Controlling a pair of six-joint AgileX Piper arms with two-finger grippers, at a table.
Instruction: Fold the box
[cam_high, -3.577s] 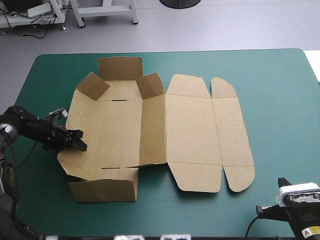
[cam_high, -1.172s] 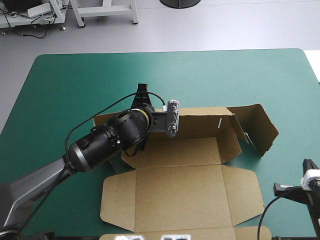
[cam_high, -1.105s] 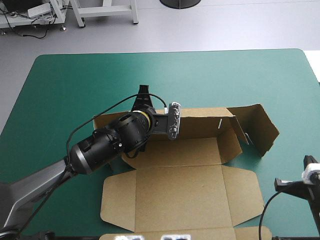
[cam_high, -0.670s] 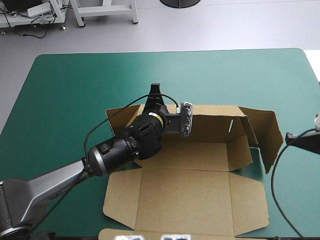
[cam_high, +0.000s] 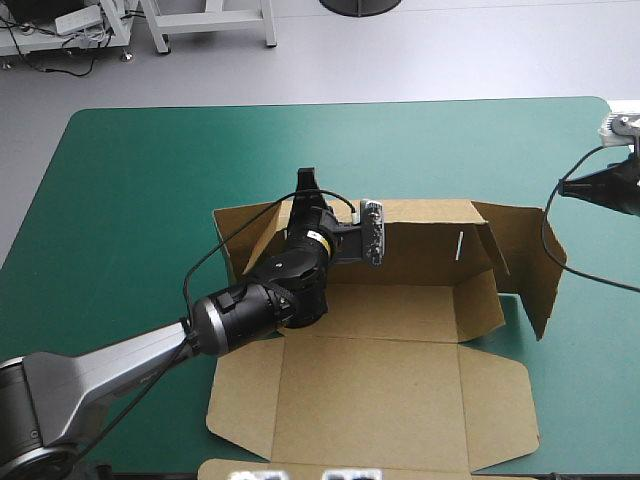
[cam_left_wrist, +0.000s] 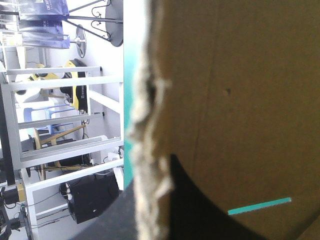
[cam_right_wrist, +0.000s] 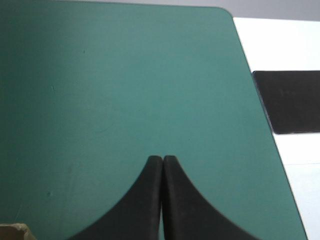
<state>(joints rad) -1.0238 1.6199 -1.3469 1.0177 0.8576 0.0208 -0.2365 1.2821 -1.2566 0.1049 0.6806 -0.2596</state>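
The brown box lies mid-table with its far long wall raised and its lid panel flat toward the front edge. The right end wall stands up and leans outward. My left gripper reaches in from the front left and is shut on the top edge of the far wall near its left end. In the left wrist view the board's ragged edge runs up from between the black fingers. My right gripper is shut and holds nothing, hanging over bare cover near the table's far right part.
The right arm hangs at the table's right edge, beyond the box's right wall. A dark mat lies off the table past its right edge. The teal-green cover shows bare left of and beyond the box.
The left gripper has kept hold of the far wall and shifted with the box slightly right. The right arm has climbed from the near right corner to the far right edge.
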